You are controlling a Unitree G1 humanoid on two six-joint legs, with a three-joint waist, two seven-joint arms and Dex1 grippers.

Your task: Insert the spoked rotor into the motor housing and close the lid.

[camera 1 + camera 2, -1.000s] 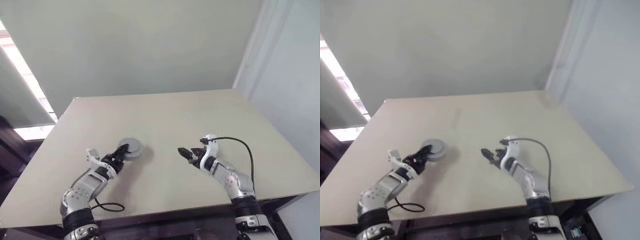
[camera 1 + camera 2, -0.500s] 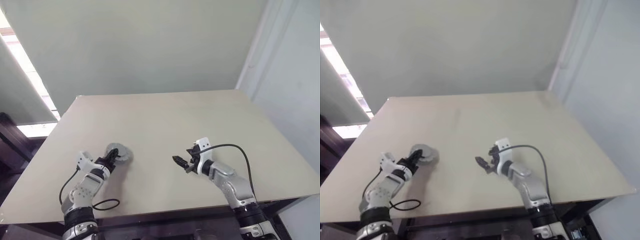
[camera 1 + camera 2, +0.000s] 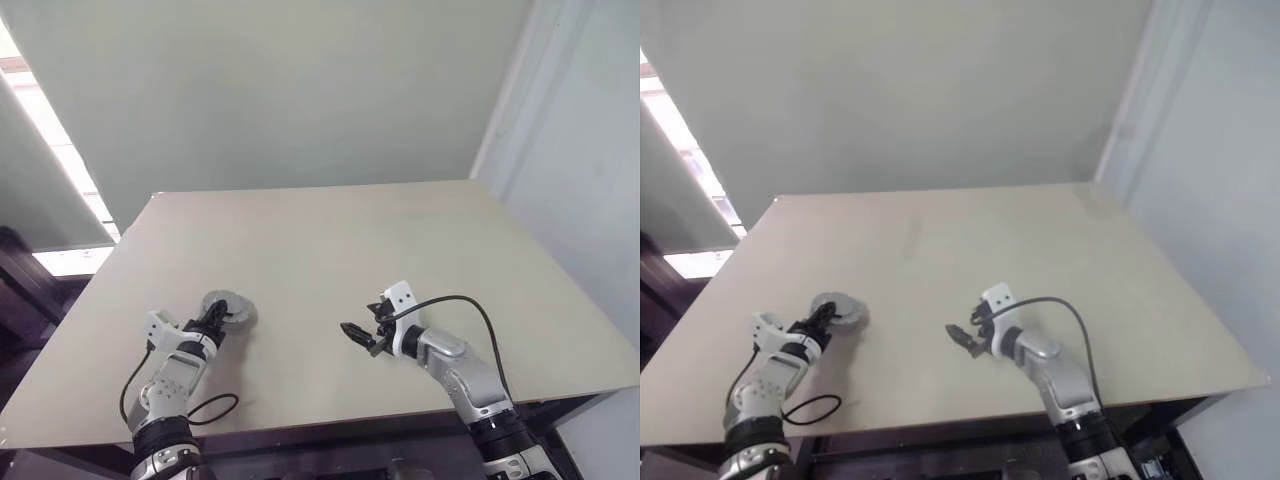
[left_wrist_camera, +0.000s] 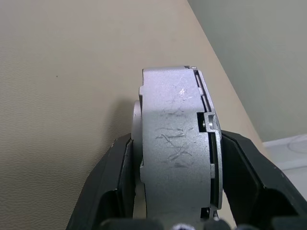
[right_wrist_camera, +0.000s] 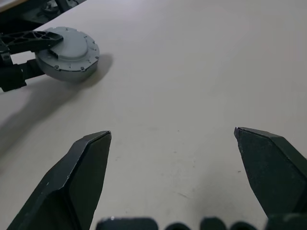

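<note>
one grey round motor (image 5: 67, 52) is pinched between the left gripper's (image 4: 175, 191) fingers, at the table's (image 3: 400, 240) left side. the right gripper (image 5: 184, 158) is spread wide and empty. the motor should be set down flat and let go slowly.

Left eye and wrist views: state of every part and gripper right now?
Round grey metal motor assembly: closed up, lid on, held above the table, clamped top and bottom.
Left gripper: shut on the assembly.
Right gripper: open, empty, apart from the assembly.
Beige table: empty beneath the assembly.
</note>
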